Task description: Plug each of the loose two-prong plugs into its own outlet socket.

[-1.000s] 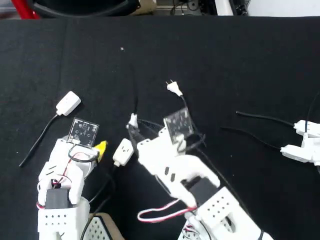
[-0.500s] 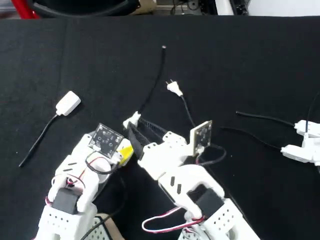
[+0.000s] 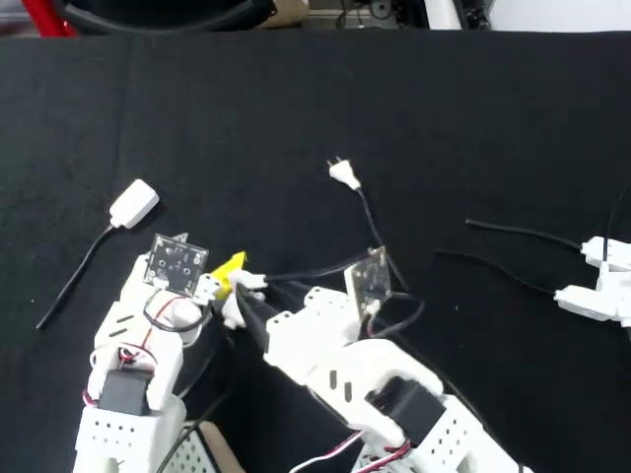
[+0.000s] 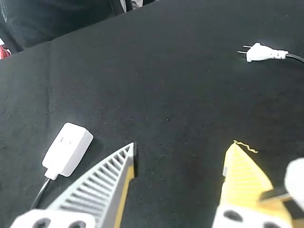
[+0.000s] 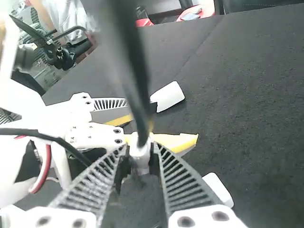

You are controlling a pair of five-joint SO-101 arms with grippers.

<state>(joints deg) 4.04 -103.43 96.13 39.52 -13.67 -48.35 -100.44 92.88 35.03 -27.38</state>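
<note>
My right gripper [image 3: 250, 296] is shut on a white two-prong plug [image 3: 246, 281], and its black cable [image 3: 311, 268] trails to the right. In the right wrist view the plug [image 5: 139, 156] sits clamped between the ribbed fingers of the right gripper [image 5: 139, 151]. My left gripper [image 3: 215, 258] stands open just left of that plug, its yellow finger [image 3: 229, 263] nearly touching it. The left gripper [image 4: 183, 147] holds nothing. One white outlet socket [image 3: 134, 204] lies at the far left. Another socket [image 5: 217, 188] lies under the right gripper. A loose plug [image 3: 342, 174] lies farther back.
More white plug and socket pieces [image 3: 599, 281] with black cables [image 3: 513, 233] lie at the right edge. The loose plug's cable [image 3: 367, 217] runs down toward the right arm. The far quarter of the black table [image 3: 315, 89] is bare.
The right gripper has carried its plug down and slightly left, and the cable now bends off to the right. The left arm has swung back left, its gripper ending beside the plug.
</note>
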